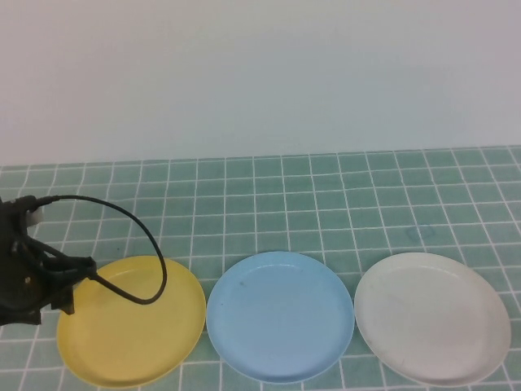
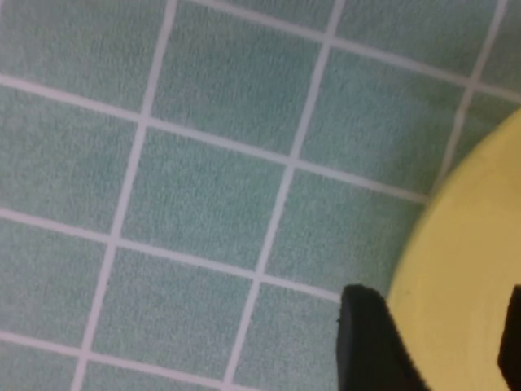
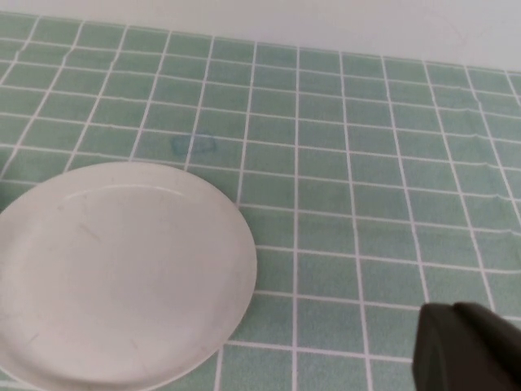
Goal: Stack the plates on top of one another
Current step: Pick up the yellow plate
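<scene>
1. Three plates lie side by side in a row on the near part of the desk (image 1: pixel 326 195), which is covered in a green cloth with a white grid. None is stacked on another.
2. The yellow plate (image 1: pixel 134 326) sits at the robot's left, the light blue plate (image 1: pixel 281 316) in the middle, and the white plate (image 1: pixel 435 318) at the right. The yellow and blue rims lie just beside each other, nearly touching; the blue and white rims are likewise close, with a thin strip of cloth between them.
3. Every plate lies flat, right way up, and holds nothing: the shallow wells are bare. The white one shows a few faint scuffs.
4. The left end effector (image 2: pixel 431 342) is low at the yellow plate's left edge. In the left wrist view its two dark fingers (image 2: pixel 366 342) stand apart, one at the rim's outer side and the other over the plate, so it is released and straddles the rim without clamping it.
5. A black cable (image 1: pixel 130 244) loops from the left arm over the yellow plate's left part.
6. The right end effector (image 3: pixel 468 350) shows only as a dark tip in the right wrist view, over bare cloth well apart from the white plate. It is clenched on nothing.
</scene>
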{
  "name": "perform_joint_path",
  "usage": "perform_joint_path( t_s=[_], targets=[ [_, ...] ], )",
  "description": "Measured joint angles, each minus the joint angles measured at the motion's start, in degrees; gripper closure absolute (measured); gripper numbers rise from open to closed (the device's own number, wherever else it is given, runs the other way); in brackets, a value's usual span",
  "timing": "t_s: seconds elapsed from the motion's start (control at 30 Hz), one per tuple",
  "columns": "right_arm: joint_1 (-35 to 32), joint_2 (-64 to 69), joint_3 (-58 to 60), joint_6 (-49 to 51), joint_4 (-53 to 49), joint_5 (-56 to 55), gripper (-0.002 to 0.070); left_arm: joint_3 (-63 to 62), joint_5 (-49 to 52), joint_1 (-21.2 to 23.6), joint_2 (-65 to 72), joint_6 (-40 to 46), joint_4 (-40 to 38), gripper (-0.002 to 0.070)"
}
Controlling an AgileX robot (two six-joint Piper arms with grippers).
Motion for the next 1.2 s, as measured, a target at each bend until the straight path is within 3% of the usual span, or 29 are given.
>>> perform_joint_path(
  t_s=[0.37, 0.4, 0.43, 1.03, 1.2],
  targets=[
    [0.00, 0.00, 0.00, 0.00, 0.03, 0.00, 0.0678, -0.10, -1.52, 0.00, 4.02, -0.09, -0.10, 0.0397],
    [0.00, 0.00, 0.00, 0.00, 0.03, 0.00, 0.0678, -0.10, -1.65, 0.00, 4.26, -0.12, -0.10, 0.0428],
    [0.00, 0.00, 0.00, 0.00, 0.03, 0.00, 0.0678, -0.10, -1.75, 0.00, 4.54, -0.12, -0.10, 0.0412],
    [0.00, 0.00, 0.00, 0.00, 0.12, 0.14, 0.0678, -0.10, -3.39, 0.00, 6.26, -0.12, 0.20, 0.0643],
    [0.00, 0.00, 0.00, 0.00, 0.12, 0.14, 0.0678, -0.10, -4.47, 0.00, 6.26, -0.22, 0.23, 0.0655]
  ],
)
